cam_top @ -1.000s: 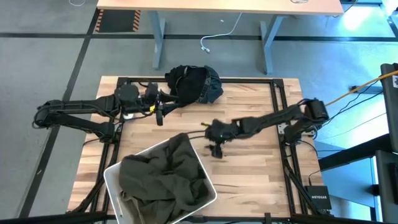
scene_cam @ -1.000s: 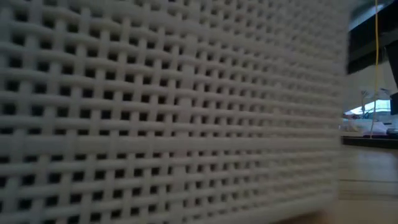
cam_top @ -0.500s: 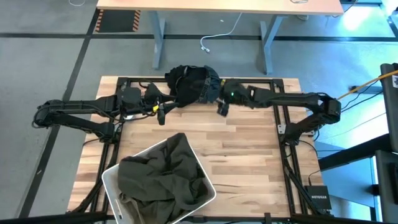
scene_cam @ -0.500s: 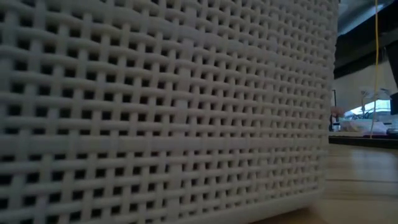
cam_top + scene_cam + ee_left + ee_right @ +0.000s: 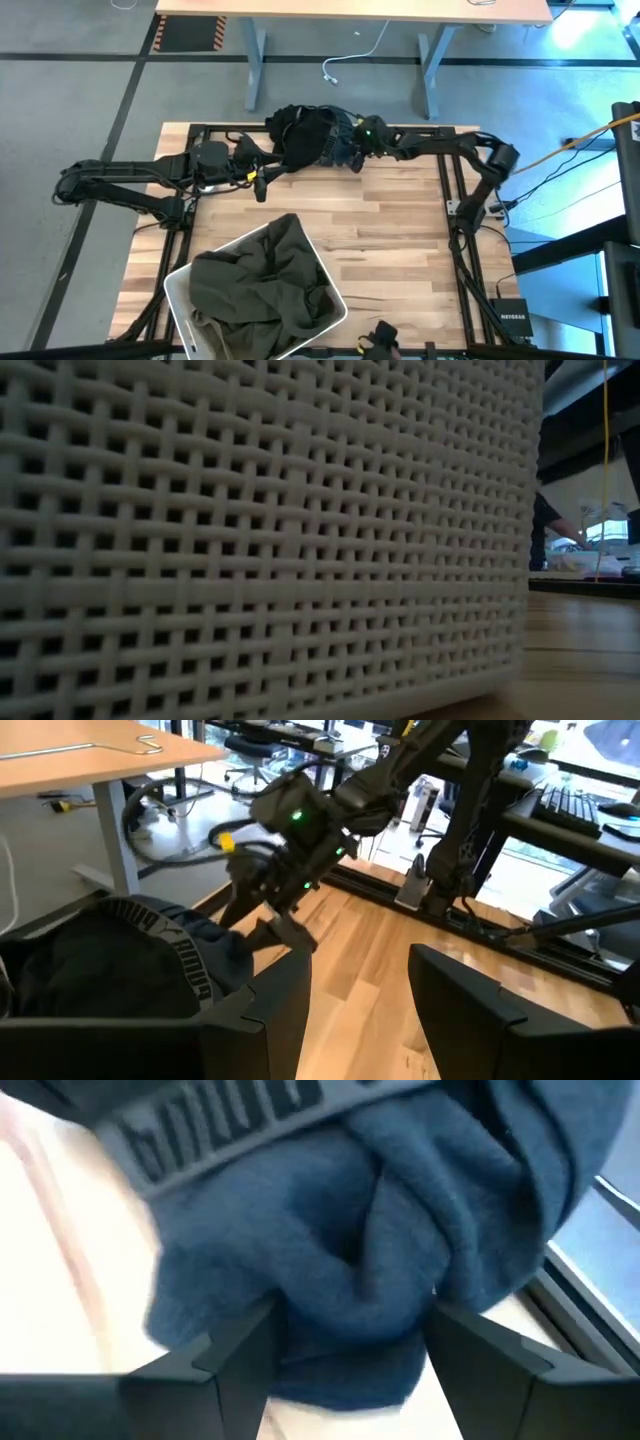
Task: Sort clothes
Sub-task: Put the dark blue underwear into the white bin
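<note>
Two arms work a wooden tabletop. Left pincer, fingers spread, empty, waits at the 9 o'clock side of the dark clothes pile. An olive garment fills the white bin toward 7 o'clock. Right pincer, fingers spread, not yet pinching, sits at the pile's 3 o'clock edge (a blue-grey fold lies between its fingers); it is likely the nearer arm.

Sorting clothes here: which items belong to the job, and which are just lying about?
Job:
- dark clothes pile at the table's far edge
- olive garment in the bin
- right gripper, open at the pile
- left gripper, open

Lying about:
- white bin
- white cable on the floor
</note>
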You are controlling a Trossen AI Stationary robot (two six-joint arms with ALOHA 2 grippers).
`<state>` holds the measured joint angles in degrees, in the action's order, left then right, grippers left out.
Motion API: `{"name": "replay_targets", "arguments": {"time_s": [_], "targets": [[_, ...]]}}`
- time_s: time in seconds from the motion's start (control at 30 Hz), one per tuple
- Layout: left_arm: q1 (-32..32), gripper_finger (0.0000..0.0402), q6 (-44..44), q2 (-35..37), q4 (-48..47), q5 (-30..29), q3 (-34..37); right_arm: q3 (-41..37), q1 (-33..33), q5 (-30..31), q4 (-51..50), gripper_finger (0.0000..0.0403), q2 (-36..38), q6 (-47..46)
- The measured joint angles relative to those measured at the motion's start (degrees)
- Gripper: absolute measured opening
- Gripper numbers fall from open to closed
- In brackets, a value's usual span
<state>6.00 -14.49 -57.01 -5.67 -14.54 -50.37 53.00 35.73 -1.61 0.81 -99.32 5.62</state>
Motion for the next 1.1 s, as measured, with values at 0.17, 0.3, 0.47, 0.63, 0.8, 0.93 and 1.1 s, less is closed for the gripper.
{"name": "replay_targets", "arguments": {"time_s": [0.17,0.3,0.47,0.63,0.8,0.93,1.1], "targets": [[0.0,0.0164,0.3,-1.5,0.2,-0.1,0.0,2.0,0.8,-4.9,0.3,0.0196,-2.2,2.5],[0.0,0.0164,3.6,-3.4,-0.4,-0.1,0.0,2.5,0.7,-6.2,-1.0,0.0089,-2.2,5.3],[0.0,0.0164,8.0,-4.8,-1.5,-0.1,0.0,2.6,0.7,-2.5,-3.4,0.0022,-0.8,9.5],[0.0,0.0164,11.8,-4.7,-5.4,-0.5,0.0,2.6,0.7,-0.7,-7.6,0.0010,7.6,12.4],[0.0,0.0164,13.4,-4.6,-8.3,-4.0,0.0,2.6,0.6,2.1,-9.7,0.0013,20.2,13.1],[0.0,0.0164,13.5,-4.6,-8.8,-10.3,0.0,2.6,0.6,0.7,-10.0,0.0008,30.7,12.9],[0.0,0.0164,13.5,-4.6,-6.2,-11.9,0.0,2.6,-2.1,-0.7,-9.1,0.0008,40.6,12.4]]}}
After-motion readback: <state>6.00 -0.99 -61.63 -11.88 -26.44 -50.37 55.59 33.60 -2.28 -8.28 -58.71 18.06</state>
